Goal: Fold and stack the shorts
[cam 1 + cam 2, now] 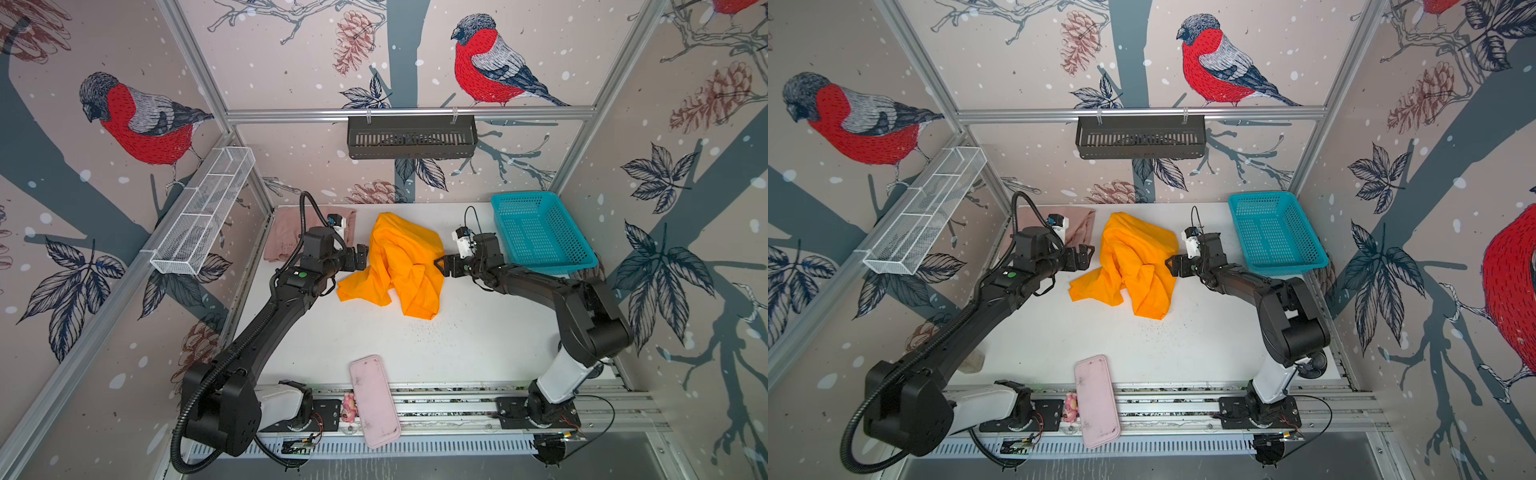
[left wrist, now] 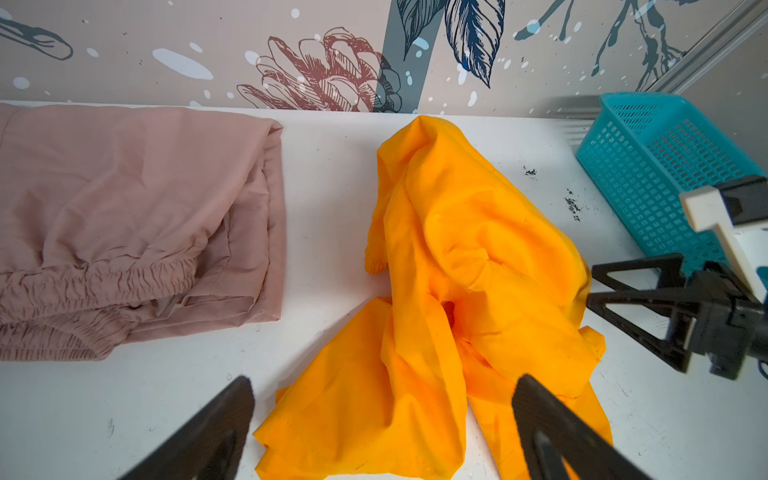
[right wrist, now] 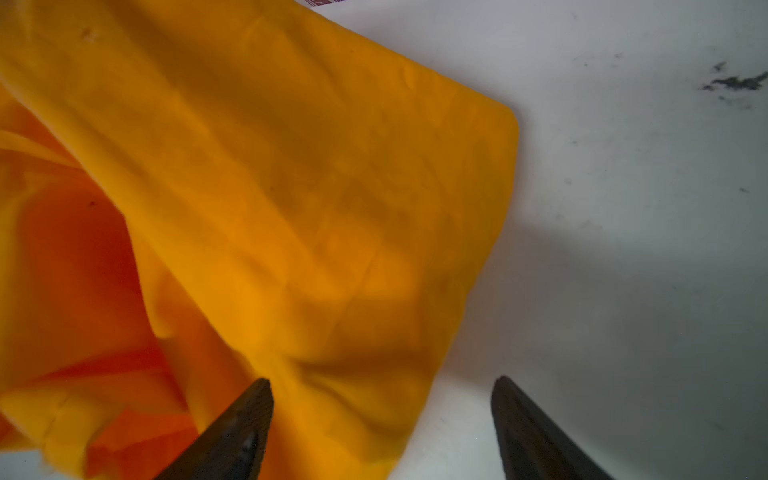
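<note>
- Dusty pink shorts (image 2: pixel 137 216) lie folded, elastic waist showing, at the far left corner of the white surface (image 1: pixel 457 353). The left arm partly hides them in both top views. A low swing of that arm could likely drag the fold open.
- The left claw (image 1: pixel 362 257) is spread wide and holds nothing. A grab from here may catch only the top layer of the bunched pile, so the cloth would lift twisted. It hangs just beside the left edge of the orange shorts, and in the left wrist view a loose flap appears between its jaws.
- The bright orange shorts (image 1: pixel 399 266) lie crumpled mid-surface, apart from the pink pair and not yet folded. Waist and leg openings are hard to tell apart, so a wrong corner could be picked.
- The right claw (image 3: pixel 382 379) is spread, pinching nothing. The orange cloth's right edge lies beneath and between its jaws, so closing here might gather a thick wad.
- A teal mesh basket (image 1: pixel 540 232) stands just beyond the right arm, and a wide lift could knock it.
</note>
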You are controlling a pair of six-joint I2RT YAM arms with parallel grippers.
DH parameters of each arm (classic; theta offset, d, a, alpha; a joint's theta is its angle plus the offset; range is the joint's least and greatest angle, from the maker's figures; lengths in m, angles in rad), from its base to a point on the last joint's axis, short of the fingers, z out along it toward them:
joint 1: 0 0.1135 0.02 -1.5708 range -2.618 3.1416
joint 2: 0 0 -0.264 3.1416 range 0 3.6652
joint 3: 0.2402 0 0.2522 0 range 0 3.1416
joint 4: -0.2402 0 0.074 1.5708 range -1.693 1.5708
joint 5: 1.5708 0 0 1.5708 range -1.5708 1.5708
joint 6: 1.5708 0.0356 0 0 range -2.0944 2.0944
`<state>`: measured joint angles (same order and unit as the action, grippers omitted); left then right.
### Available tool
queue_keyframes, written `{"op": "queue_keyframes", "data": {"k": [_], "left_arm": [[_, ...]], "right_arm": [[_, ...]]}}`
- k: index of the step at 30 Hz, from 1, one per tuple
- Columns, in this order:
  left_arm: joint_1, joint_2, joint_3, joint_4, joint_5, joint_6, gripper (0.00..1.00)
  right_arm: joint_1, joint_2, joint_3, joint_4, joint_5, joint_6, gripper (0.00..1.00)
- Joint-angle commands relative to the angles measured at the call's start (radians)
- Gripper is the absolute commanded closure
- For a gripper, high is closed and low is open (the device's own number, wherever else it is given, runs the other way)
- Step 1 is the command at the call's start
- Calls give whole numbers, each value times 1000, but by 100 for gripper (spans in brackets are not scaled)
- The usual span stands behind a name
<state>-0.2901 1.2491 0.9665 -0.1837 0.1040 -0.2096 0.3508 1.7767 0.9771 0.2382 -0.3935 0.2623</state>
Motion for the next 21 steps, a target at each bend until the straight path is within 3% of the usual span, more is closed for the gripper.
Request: {"op": "queue_keyframes", "data": {"k": [1,4,5,11,15,18,21], "left_arm": [[1,-7,-5,9,-2,8,3],[0,-12,5,0,-6,10,3],[0,-14,10,-6,-7,11,3],[1,-36,13,-6,6,10,3],[0,-40,11,0,1,11,3],[1,-39,9,4,-13,13,3],[3,-36,9,-2,-43,12,3]], "right_arm": [[-3,66,59,90,-100,19,38],[-5,73,80,124,-172,40,93],[-9,61,85,119,-177,37,97],[-79,-135,119,-12,-27,14,99],[-69,-283,200,-109,74,-43,99],[3,-313,261,-135,108,-68,99],[157,-245,323,-176,164,-126,98]]}}
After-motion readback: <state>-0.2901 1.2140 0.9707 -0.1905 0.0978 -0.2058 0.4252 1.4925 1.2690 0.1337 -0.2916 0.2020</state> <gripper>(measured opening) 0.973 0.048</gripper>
